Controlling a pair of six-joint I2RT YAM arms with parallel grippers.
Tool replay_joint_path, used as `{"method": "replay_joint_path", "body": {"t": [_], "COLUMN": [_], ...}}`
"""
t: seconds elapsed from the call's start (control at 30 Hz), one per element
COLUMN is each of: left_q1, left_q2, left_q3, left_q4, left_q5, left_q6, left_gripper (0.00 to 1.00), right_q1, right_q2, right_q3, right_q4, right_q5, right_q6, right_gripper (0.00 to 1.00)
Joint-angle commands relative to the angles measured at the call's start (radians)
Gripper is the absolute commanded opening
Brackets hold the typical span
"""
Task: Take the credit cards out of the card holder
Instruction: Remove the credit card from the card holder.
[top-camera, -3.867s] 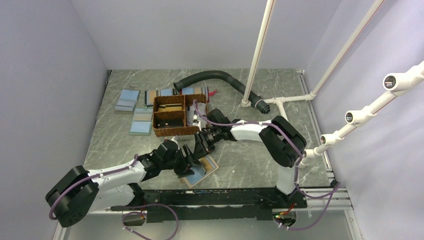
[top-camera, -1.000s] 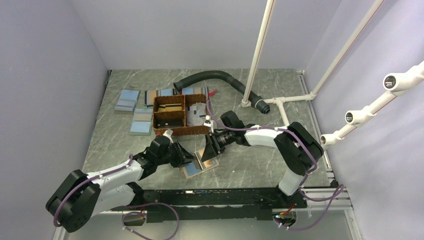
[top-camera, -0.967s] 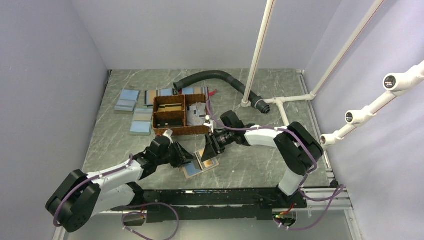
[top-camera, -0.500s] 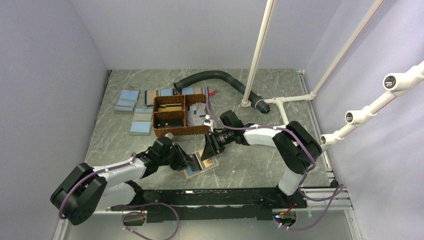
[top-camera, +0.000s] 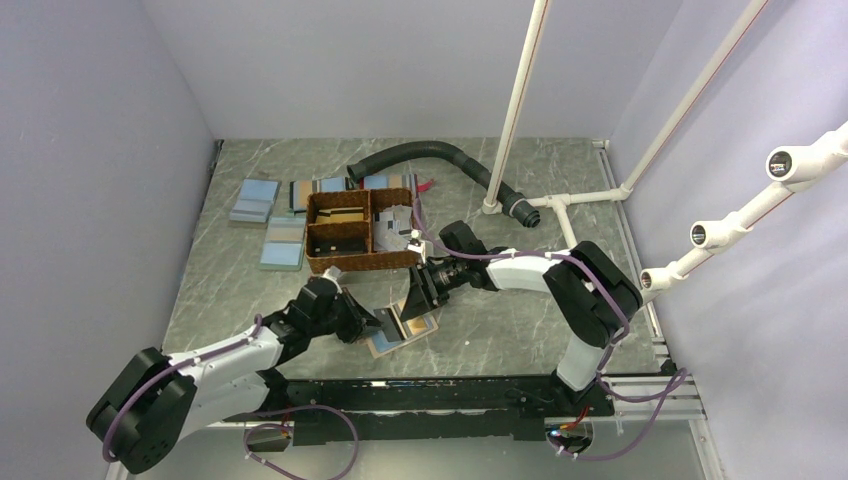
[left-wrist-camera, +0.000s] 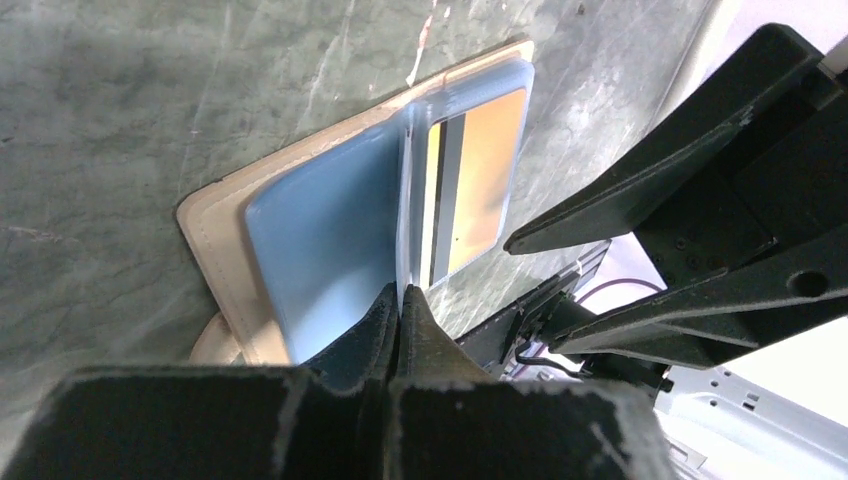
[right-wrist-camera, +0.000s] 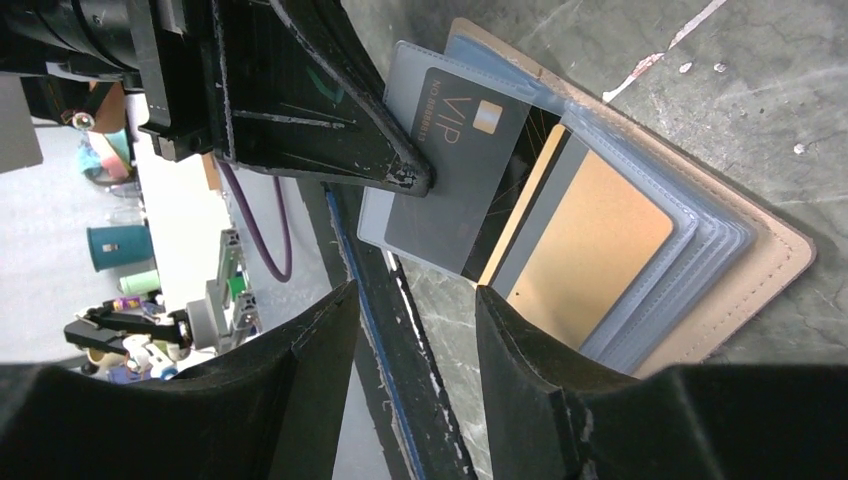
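Left tool (left-wrist-camera: 398, 298) has advanced and now clamps a card holder (left-wrist-camera: 330, 220) leaf; right tool (right-wrist-camera: 415, 295) stands parted. You may extract the VIP card (right-wrist-camera: 460, 160).

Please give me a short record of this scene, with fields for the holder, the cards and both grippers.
holder: card holder, open on the table
cards: dark VIP card in a lifted sleeve; gold card in its slot
left gripper: shut on the sleeve's edge
right gripper: open, above the holder
nearby: basket
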Motion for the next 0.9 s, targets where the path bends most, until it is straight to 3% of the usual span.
{"method": "replay_joint_path", "body": {"t": [0.0, 0.23, 0.47, 0.87], "left_q1": [0.005, 0.002, 0.003, 0.004], "left_q2": [-0.041, -0.157, -0.252, -0.197], "left_q3": [-0.019, -0.03, -0.057, -0.069], "left_q4": [0.102, 0.167, 0.198, 0.382], "left_q5": [-0.004, 0.005, 0.021, 0.054], "left_q6": [0.063, 0.195, 0.226, 0.201], "left_gripper": [0.0, 0.0, 0.0, 0.0], "right_q1": [-0.003, -0.003, -0.047, -0.058], "right_q2": [0.008, 0.019, 0.01, -0.007], "right_q3": [0.029, 0.036, 0.046, 0.019], "right_q4": [0.06, 0.08, 0.086, 0.215], "right_q5": [-0.03, -0.056, -0.076, -0.176], "right_q6": [0.037, 0.067, 0.088, 0.193], "right_gripper": [0.49, 0.48, 0.45, 0.45]}}
